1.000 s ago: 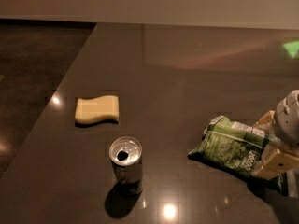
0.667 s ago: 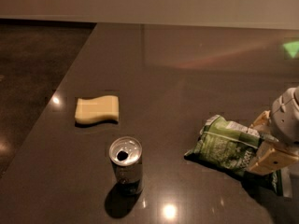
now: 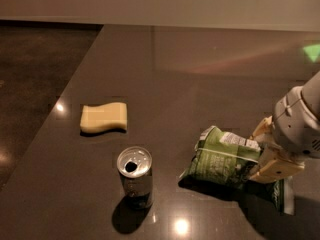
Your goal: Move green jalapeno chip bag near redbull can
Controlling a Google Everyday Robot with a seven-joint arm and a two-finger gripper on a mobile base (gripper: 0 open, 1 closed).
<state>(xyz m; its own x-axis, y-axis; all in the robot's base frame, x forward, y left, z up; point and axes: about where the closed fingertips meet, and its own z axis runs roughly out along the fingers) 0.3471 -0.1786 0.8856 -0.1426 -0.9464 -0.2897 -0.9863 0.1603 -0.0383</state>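
Note:
The green jalapeno chip bag (image 3: 223, 159) is crinkled green with a white label panel and lies at the lower right of the dark table. My gripper (image 3: 267, 151) comes in from the right edge and is shut on the bag's right part, with one tan finger (image 3: 274, 172) along its lower side. The redbull can (image 3: 135, 175) stands upright at the lower centre, silver with a dark drinking hole, a short gap to the left of the bag.
A pale yellow wavy sponge (image 3: 103, 117) lies on the table (image 3: 200, 74) up and left of the can. The table's left edge runs diagonally beside a darker floor (image 3: 35, 74). Light glints show on the tabletop.
My gripper has moved to the left with the chip bag in it, bringing the bag closer to the can. The can and the sponge have not moved.

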